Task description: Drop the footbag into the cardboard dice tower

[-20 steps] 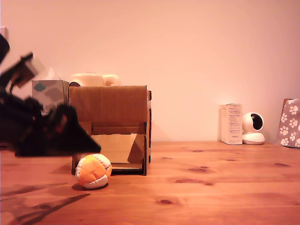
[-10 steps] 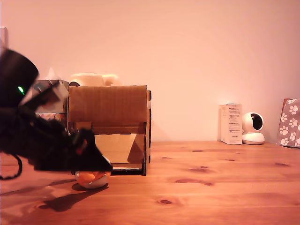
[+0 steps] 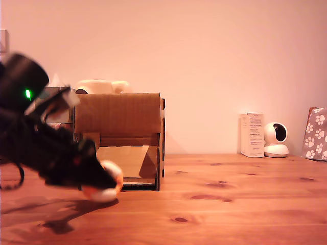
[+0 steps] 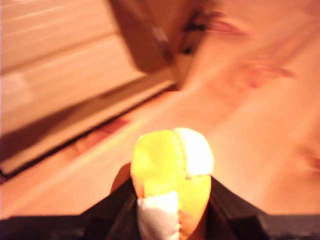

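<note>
End effector (image 3: 102, 182) at exterior view's left, clamped on footbag (image 3: 104, 187), panels squeezed between dark fingers (image 4: 227, 207) in wrist view; footbag low at tabletop (image 3: 230, 204), maybe just lifted, hard to tell, just before cardboard dice tower (image 3: 122, 132) front opening. Grasp step looks done. Next likely: raise above tower top, then release

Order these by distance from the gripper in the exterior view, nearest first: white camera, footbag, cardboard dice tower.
1. footbag, between the gripper's fingers.
2. cardboard dice tower, just behind it.
3. white camera, far on the exterior view's right.
</note>
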Tool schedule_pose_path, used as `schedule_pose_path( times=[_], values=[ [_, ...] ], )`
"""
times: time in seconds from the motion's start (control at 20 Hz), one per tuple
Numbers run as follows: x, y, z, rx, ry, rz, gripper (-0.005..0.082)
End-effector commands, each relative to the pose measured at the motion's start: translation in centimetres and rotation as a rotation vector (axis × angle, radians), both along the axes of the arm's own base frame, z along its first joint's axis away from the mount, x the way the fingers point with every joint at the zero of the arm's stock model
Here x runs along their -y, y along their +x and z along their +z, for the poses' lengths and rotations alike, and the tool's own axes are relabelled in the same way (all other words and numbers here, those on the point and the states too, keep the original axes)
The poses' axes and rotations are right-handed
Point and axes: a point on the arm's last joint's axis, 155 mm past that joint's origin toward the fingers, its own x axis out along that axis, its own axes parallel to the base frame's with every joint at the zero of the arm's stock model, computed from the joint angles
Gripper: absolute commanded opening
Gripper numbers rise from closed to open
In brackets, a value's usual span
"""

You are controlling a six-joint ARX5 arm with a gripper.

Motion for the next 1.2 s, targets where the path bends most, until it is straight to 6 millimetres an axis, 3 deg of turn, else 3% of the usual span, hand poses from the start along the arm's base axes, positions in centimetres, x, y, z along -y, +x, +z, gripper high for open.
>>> schedule_pose_path(
  times=[0.0, 0.3, 0.6, 0.9, 1.15],
  values=[
    [0.1, -0.4, 1.4, 0.017, -0.007, -0.014, 0.0197],
    [-0.9, -2.5, 5.4, 0.014, -0.006, -0.013, 0.0197],
    [-1.2, -3.1, 13.2, 0.206, -0.090, -0.009, 0.0197],
    [-2.2, -1.3, 19.2, 0.397, -0.127, 0.078, 0.0197],
    [-1.6, 1.2, 21.7, 0.458, -0.144, 0.103, 0.0197]
  ],
)
